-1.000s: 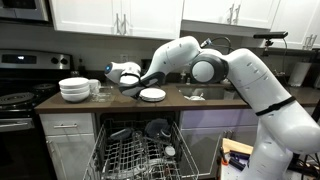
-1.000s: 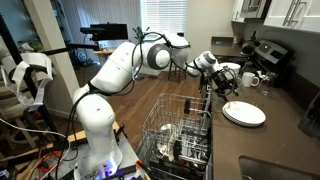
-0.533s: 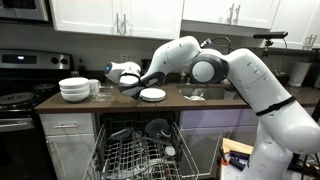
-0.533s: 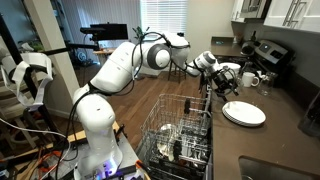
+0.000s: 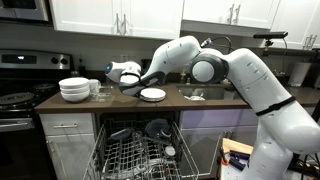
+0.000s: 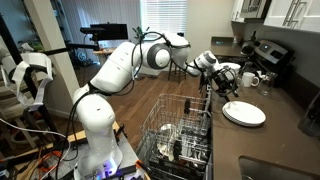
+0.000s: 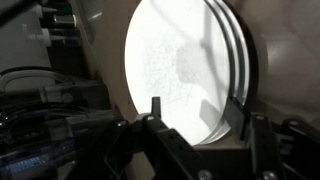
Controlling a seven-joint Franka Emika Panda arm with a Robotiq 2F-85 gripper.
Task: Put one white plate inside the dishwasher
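Note:
A small stack of flat white plates (image 5: 152, 94) lies on the dark counter above the open dishwasher (image 5: 120, 160); it also shows on the counter beside the rack (image 6: 243, 113). My gripper (image 5: 137, 88) reaches in at the stack's rim (image 6: 228, 91). In the wrist view the white plate (image 7: 170, 70) fills the upper middle of the picture, and my gripper (image 7: 195, 108) straddles its near edge. One finger lies over the plate's face and the other just outside the rim. The jaws stand apart. The dishwasher's wire rack (image 6: 165, 115) is pulled out.
White bowls (image 5: 74, 89) are stacked at the counter's end next to a glass (image 5: 100, 88) and the black stove (image 5: 15, 100). A dark round dish (image 5: 157, 128) stands in the rack. A sink (image 5: 205, 93) lies behind the arm, and mugs (image 6: 250, 78) sit further along.

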